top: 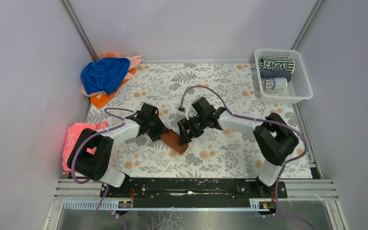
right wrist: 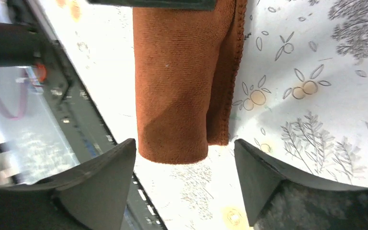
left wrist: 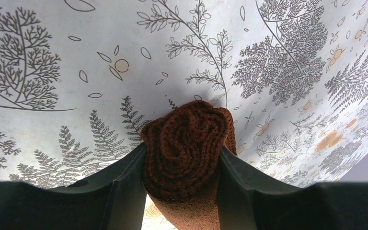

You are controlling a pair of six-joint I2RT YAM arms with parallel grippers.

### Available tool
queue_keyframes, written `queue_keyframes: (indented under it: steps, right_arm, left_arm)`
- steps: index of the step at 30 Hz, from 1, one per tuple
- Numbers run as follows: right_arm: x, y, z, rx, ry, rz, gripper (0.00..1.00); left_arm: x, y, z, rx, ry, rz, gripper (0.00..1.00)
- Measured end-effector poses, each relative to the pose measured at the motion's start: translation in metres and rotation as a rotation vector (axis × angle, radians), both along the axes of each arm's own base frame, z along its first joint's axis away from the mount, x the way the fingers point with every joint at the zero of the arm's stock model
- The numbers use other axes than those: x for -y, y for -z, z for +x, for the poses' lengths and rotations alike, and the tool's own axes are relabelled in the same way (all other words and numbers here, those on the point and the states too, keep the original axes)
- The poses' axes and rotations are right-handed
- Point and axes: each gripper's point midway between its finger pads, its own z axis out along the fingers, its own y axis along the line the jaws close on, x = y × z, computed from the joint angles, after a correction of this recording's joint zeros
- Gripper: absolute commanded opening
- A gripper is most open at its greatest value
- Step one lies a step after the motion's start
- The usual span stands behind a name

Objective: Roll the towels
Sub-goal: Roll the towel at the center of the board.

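A brown towel (top: 175,141) lies mid-table, rolled into a short tube. My left gripper (top: 160,133) is shut on one end of it; in the left wrist view the spiral end of the brown roll (left wrist: 184,148) sits squeezed between both fingers (left wrist: 124,191). My right gripper (top: 184,135) is open at the roll's other end; in the right wrist view the brown roll (right wrist: 177,86) stretches away from the jaws, whose fingers (right wrist: 105,172) stand wide apart and touch nothing.
A pile of blue, orange and pink towels (top: 106,76) lies at the back left. A pink towel (top: 73,140) lies at the left edge. A white basket (top: 303,91) at the back right holds rolled towels. The floral tablecloth (top: 230,96) covers the table.
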Motion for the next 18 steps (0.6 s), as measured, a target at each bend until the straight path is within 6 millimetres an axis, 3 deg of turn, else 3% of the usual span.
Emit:
queue_keyframes:
  steps: [3, 10, 14, 18]
  right_arm:
    - [0.001, -0.014, -0.002, 0.19, -0.019, -0.095, 0.87]
    - [-0.028, -0.044, -0.017, 0.593, -0.13, -0.212, 0.89]
    - [-0.035, -0.037, -0.015, 0.7, -0.161, -0.288, 0.89]
    - [-0.04, -0.014, -0.01, 0.748, -0.192, -0.37, 0.89]
  left_arm:
    - [0.001, 0.0, 0.0, -0.003, 0.013, 0.007, 0.45]
    - [0.001, 0.0, 0.001, -0.006, 0.03, 0.018, 0.45]
    - [0.002, 0.0, 0.0, -0.007, 0.036, 0.026, 0.45]
    - [0.002, 0.0, 0.0, -0.008, 0.038, 0.03, 0.46]
